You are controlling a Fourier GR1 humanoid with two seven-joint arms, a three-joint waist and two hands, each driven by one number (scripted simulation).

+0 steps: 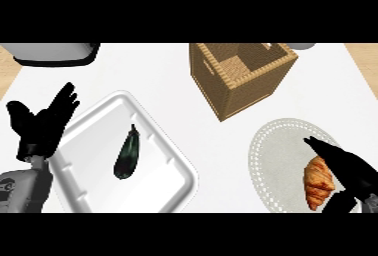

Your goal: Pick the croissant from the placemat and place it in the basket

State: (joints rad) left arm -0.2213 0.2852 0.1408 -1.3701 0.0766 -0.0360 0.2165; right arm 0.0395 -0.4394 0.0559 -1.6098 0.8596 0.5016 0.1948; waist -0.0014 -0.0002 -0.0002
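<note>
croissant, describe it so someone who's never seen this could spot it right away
Find the round pale placemat at the counter's right. The croissant lies on its right side beside the right hand. It is the only golden-brown ridged pastry; the other food is a dark eggplant.

basket (244, 80): top cut off | right robot hand (347, 170): partly out of view
</note>
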